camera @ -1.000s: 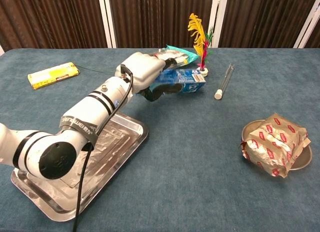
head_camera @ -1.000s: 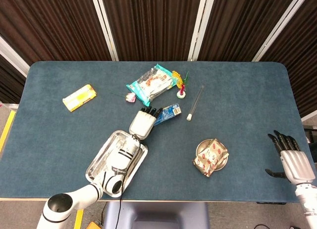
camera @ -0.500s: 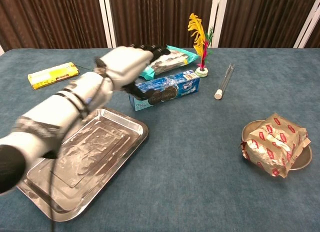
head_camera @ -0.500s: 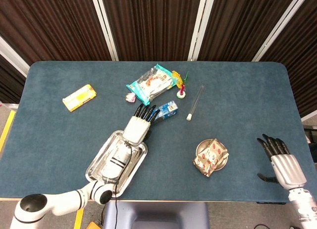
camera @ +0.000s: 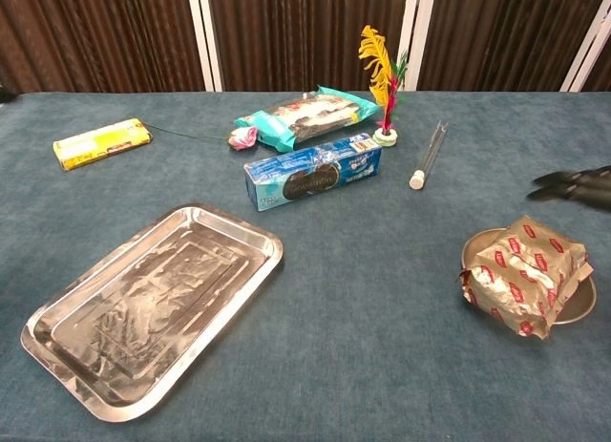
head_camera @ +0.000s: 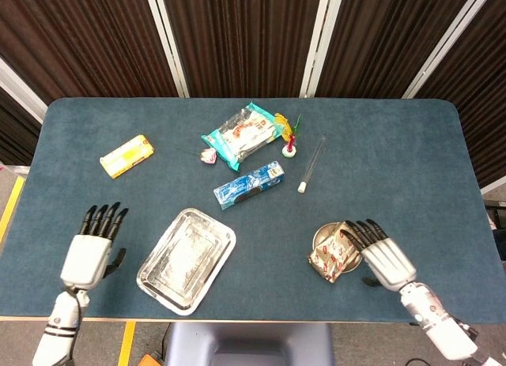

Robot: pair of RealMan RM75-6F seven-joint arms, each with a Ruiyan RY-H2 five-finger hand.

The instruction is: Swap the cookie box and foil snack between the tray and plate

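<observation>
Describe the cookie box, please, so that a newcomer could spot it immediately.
Start at the steel tray near the table's front edge and look just beyond its far corner. The cookie box lies there flat on the blue cloth: a long blue carton picturing dark cookies, boxy unlike the crinkled teal snack bag behind it.

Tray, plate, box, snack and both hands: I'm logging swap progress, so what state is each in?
Tray: holds nothing.
Cookie box: lying on the table beyond the tray.
Foil snack: on the plate.
Plate: holds the snack.
Left hand: open, holds nothing.
Right hand: open, beside the snack.
</observation>
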